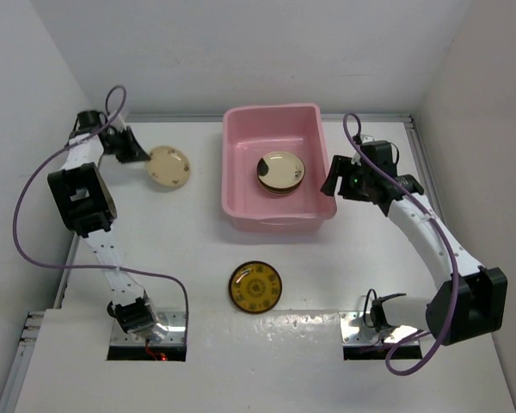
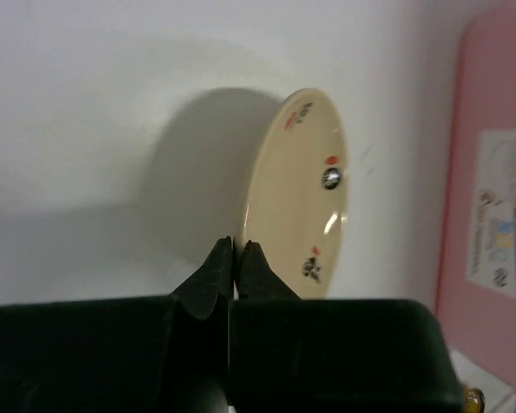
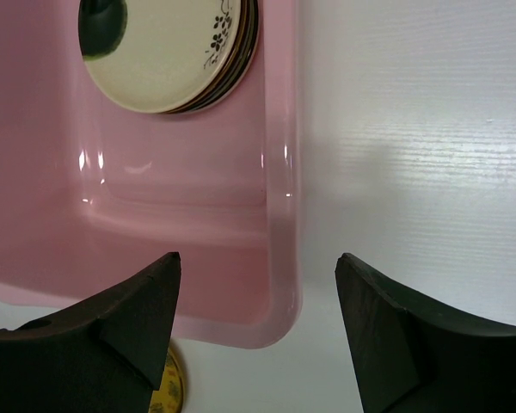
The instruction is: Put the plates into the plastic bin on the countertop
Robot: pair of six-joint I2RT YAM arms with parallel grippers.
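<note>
Plates are showing in three spots, and I am working down from the biggest thing. The white countertop (image 1: 189,249) is stretching out between white walls, with my two bases bolted at its near edge. The pink bin (image 1: 232,172) is standing at the far middle of it. A stack (image 1: 281,172) is lying inside the bin, toward its right wall (the top one is cream with a dark blotch and a small dark sprig, and darker rims are showing under it).

My right gripper (image 3: 258,258) is hovering just outside the bin's near right corner. Its fingers (image 3: 146,310) are spreading wide and holding nothing. The wrist camera is looking down between them onto that rounded corner.

An amber plate (image 1: 255,286) is lying flat on the countertop in front of the bin, well apart from it, roughly between my bases.

A cream plate (image 1: 172,168) with small dark and red marks is hanging left of the bin, apart from it. My left gripper (image 2: 236,249) is meeting it at its left rim, fingers pinching down to a thin slit on that rim. From my left wrist the cream plate is showing as a narrow oval casting a shadow. It is raised off the countertop.
</note>
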